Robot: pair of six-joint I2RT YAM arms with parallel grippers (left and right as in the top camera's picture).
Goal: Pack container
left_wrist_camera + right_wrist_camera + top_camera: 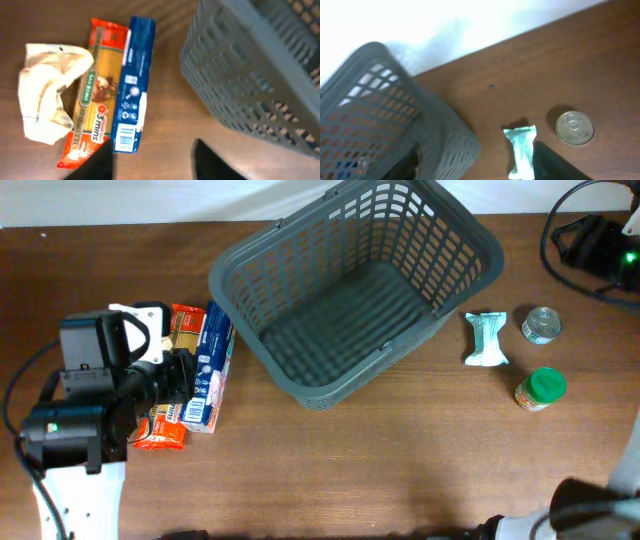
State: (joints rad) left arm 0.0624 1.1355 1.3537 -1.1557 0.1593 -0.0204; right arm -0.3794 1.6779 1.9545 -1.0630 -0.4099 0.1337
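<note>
Jaws of the left gripper stand apart, empty, by the blue box; the right gripper likewise, near the green packet. The container sits mid-table, empty. Packing seems barely begun; next, centre over the box and close.

a large dark grey plastic basket stands upright on the brown wooden bench, mouth upward, in the far middle of the overhead view. it is rectangular with rounded corners and a solid, smooth rim; its sides are a lattice of upright slots, seen close in the left wrist view and the right wrist view. it sits askew, its long axis running from near left to far right, the far right corner close to the bench's back edge. its ribbed floor shows whole.
</note>
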